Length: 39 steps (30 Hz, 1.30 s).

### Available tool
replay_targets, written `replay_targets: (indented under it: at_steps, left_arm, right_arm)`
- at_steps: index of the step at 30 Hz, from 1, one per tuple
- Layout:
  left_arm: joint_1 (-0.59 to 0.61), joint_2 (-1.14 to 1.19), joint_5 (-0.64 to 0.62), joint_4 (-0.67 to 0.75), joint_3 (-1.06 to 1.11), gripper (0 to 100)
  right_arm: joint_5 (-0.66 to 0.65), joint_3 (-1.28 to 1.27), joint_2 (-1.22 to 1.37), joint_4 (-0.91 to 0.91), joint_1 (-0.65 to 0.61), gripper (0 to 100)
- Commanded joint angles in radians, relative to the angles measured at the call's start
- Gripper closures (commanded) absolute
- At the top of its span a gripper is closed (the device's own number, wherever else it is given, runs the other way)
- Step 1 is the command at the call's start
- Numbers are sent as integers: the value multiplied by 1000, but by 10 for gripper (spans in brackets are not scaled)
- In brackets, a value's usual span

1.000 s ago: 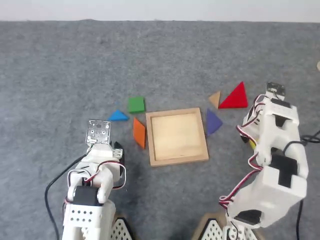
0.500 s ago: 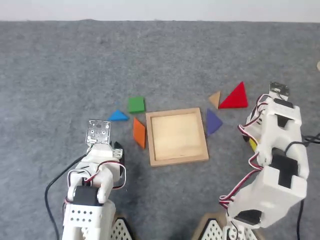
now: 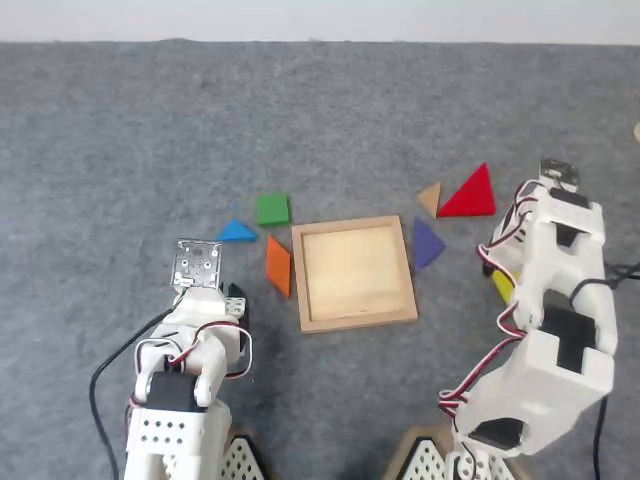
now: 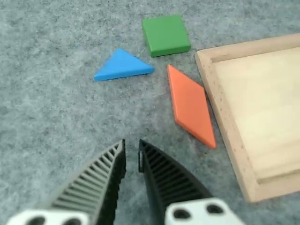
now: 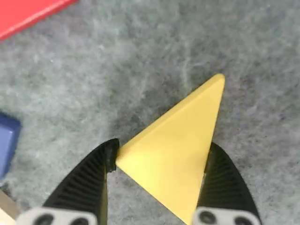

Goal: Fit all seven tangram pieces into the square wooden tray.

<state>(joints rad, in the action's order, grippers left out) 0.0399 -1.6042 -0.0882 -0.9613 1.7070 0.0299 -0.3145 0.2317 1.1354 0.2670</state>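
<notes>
The square wooden tray (image 3: 360,319) lies mid-table with nothing in it. Left of it are a green square (image 3: 272,209), a blue triangle (image 3: 237,232) and an orange parallelogram (image 3: 279,265). To its right lie a tan triangle (image 3: 430,197), a large red triangle (image 3: 470,194) and a dark blue triangle (image 3: 426,243). My right gripper (image 5: 159,159) is shut on the yellow triangle (image 5: 176,154), one finger against each side; the yellow triangle (image 3: 501,285) peeks out beside the right arm. My left gripper (image 4: 131,157) is slightly open, holds nothing, and hovers near the orange parallelogram (image 4: 191,105).
Grey felt covers the table. The tray rim (image 4: 225,122) runs close beside the orange piece. The red triangle's edge (image 5: 28,14) and the dark blue piece's corner (image 5: 7,140) lie near the right gripper. Open felt stretches behind the pieces.
The right arm has shifted slightly to the right, and more of the yellow triangle shows beside it. The left arm has not moved.
</notes>
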Motion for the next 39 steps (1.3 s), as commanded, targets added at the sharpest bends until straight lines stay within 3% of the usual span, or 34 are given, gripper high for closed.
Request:
replay_targets:
  at_steps: [1, 7, 19, 35, 39]
  left_arm:
    - [8, -14, -6, -3, -18, 946]
    - [8, -14, -6, -3, -18, 946]
    - [8, -14, -6, -3, -18, 946]
    - [8, -14, -6, -3, -18, 946]
    - [8, -14, -6, -3, -18, 946]
  right_arm:
    - [0, 61, -4, 19, -18, 890]
    - [0, 137, -5, 105, -88, 890]
    - [-23, 351, -4, 312, -348, 890]
    - [-465, 497, -1, 361, -704, 890]
    - [-631, 503, 8, 358, -769, 890]
